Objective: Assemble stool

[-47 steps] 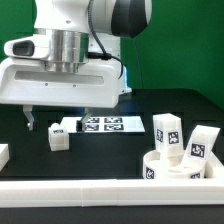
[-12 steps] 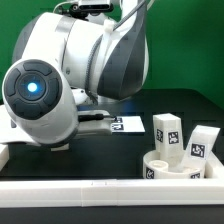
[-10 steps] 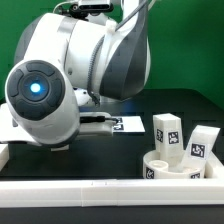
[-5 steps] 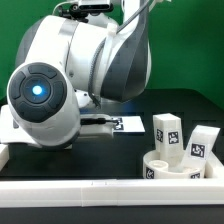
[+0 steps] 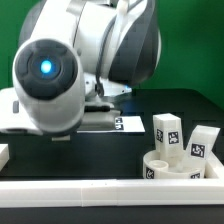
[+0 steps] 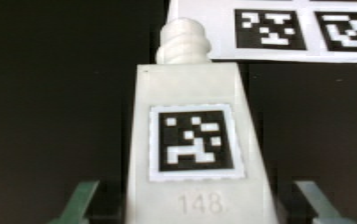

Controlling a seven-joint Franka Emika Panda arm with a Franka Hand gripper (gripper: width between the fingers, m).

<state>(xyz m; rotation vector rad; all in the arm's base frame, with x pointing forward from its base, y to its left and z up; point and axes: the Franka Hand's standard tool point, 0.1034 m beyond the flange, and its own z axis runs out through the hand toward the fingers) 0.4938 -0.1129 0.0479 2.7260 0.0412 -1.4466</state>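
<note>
In the wrist view a white stool leg (image 6: 196, 130) with a black-and-white tag and a threaded tip stands between my gripper's (image 6: 196, 203) two fingers (image 6: 88, 203), which sit on either side of its wide end, shut on it. In the exterior view the arm's bulky body hides the gripper and this leg. Two more legs (image 5: 166, 133) (image 5: 201, 142) stand at the exterior view's right. They stand in the round rimmed seat (image 5: 175, 168).
The marker board (image 5: 122, 124) lies on the black table behind the arm, and it also shows past the leg's tip as the marker board (image 6: 281, 28). A long white rail (image 5: 100, 190) runs along the front edge, with a short white piece (image 5: 3, 155) at the exterior view's left.
The arm's large round joint has risen and shifted towards the exterior view's right. The two standing legs and the seat have not moved.
</note>
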